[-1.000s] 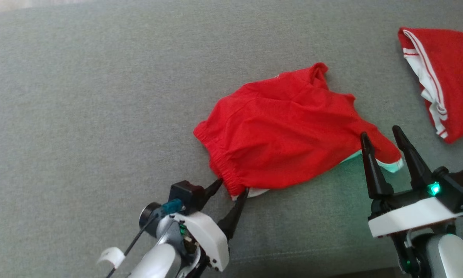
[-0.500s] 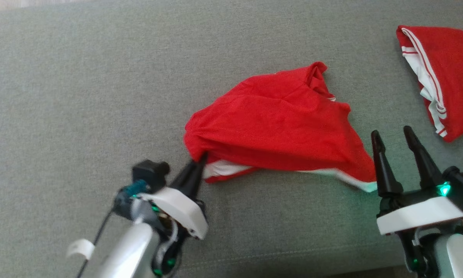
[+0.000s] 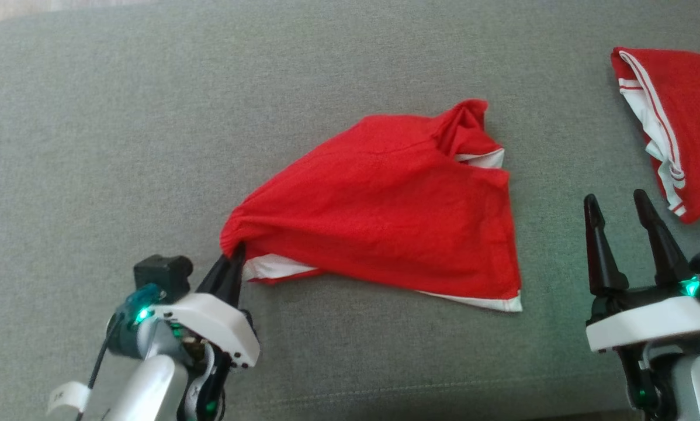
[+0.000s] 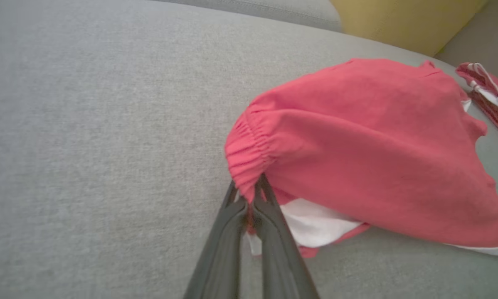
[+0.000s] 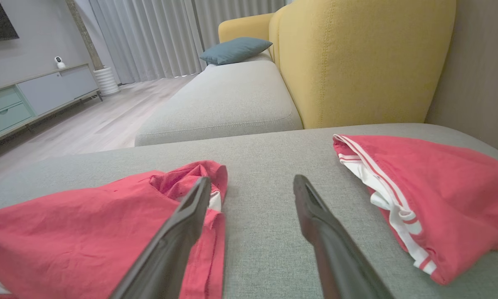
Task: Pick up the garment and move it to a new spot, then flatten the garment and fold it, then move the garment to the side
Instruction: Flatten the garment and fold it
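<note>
Corner of garment (image 3: 385, 216) out of sight within clamped left gripper (image 3: 236, 252)

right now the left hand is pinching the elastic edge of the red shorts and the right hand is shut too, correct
No, the right hand is open, not shut, as the right wrist view shows. The left hand is indeed pinching the elastic edge of the red shorts.

Left hand (image 3: 236, 254): fingers pressed together, tips pinched on the edge of the garment (image 3: 385, 204). Pale forearm sits at lower left of the head view, fingers angled up and slightly right. Right hand (image 3: 615, 202): fingers spread wide with nothing between them, pointing up at lower right. Green lights are lit on both wrists.
</note>
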You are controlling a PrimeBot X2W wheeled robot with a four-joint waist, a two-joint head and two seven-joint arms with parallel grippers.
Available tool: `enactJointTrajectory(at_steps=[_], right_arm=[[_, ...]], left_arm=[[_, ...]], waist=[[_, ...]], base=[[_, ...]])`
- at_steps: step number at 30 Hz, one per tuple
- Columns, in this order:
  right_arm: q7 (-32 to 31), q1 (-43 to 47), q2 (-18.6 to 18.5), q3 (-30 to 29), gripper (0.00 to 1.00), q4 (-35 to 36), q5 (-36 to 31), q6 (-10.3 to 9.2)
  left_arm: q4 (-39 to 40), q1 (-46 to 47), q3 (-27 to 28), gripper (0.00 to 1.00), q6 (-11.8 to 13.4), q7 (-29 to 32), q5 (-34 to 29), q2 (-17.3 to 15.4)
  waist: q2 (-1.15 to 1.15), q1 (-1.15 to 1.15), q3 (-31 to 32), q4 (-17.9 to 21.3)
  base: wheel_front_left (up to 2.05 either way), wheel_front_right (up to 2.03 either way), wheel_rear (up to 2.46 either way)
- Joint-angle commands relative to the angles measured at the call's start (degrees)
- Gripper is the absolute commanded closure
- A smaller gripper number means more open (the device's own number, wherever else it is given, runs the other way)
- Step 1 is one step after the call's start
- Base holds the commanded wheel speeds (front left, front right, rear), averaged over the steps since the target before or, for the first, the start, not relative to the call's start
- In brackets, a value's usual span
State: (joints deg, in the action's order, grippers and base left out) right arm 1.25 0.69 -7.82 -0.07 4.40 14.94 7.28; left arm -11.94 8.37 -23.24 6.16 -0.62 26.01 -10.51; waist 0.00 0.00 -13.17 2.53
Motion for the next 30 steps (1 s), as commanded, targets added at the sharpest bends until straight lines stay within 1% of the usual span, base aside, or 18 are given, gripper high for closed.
enactJointTrajectory(at_steps=[1, 5, 6, 7, 11, 17, 20, 25, 30], right_arm=[[0.17, -0.8, -0.83, 1.06, 0.0, 1.66, -0.56, 0.21], [0.03, -1.04, -1.0, 1.36, 0.0, 1.75, -0.82, 0.21], [0.01, -1.07, -1.06, 1.35, 0.0, 1.83, -0.9, 0.21], [-0.06, -1.08, -1.11, 1.35, 0.0, 1.89, -1.01, 0.21], [-0.38, -1.11, -1.45, 1.49, 0.0, 2.36, -1.7, 0.21], [-1.11, -0.96, -1.57, 2.17, 0.0, 3.95, -3.29, 0.21], [-1.54, -0.59, -1.46, 2.53, 0.0, 4.53, -4.0, 0.21], [-2.14, 0.84, -0.59, 3.69, 0.0, 5.09, -4.69, 0.21], [-2.71, 2.97, 0.45, 4.57, 0.0, 5.38, -4.47, 0.21]], left_arm=[[2.26, 1.02, 2.38, 1.0, 0.64, 0.08, 0.36, -1.37], [2.72, 0.27, 2.58, 1.0, 1.16, 0.32, 0.3, -1.98], [2.93, 0.14, 2.62, 0.37, 1.47, 0.07, 0.09, -2.04], [3.14, 0.01, 2.55, 0.0, 1.62, -0.14, -0.06, -2.05], [4.24, 0.05, 2.67, 0.0, 2.44, -3.16, -1.44, -2.15], [6.62, -0.02, 3.27, 0.0, 5.34, -10.3, -4.86, -1.71], [8.25, 0.15, 3.75, 0.0, 7.26, -12.7, -7.52, -1.88], [11.16, -0.76, 4.31, 0.0, 9.25, -14.07, -10.73, -1.87], [12.64, -3.64, 4.33, 0.0, 9.59, -14.32, -11.99, -1.93]], waist=[[0.0, 0.0, 0.1, -0.19], [0.0, 0.0, 0.34, -0.41], [0.0, 0.0, 0.44, -0.56], [0.0, 0.0, 0.56, -0.67], [0.0, 0.0, 1.19, -1.03], [0.0, 0.0, 2.4, -1.19], [0.0, 0.0, 3.11, -1.22], [0.0, 0.0, 4.44, -1.28], [0.0, 0.0, 5.73, -1.27]], base=[[0.0, 0.0, 0.0], [0.0, 0.0, 0.0], [0.0, 0.0, 0.0], [0.0, 0.0, 0.0], [0.0, 0.0, 0.0], [0.0, 0.0, 0.0], [0.0, 0.0, 0.0], [0.0, 0.0, 0.0], [0.0, 0.0, 0.0]])
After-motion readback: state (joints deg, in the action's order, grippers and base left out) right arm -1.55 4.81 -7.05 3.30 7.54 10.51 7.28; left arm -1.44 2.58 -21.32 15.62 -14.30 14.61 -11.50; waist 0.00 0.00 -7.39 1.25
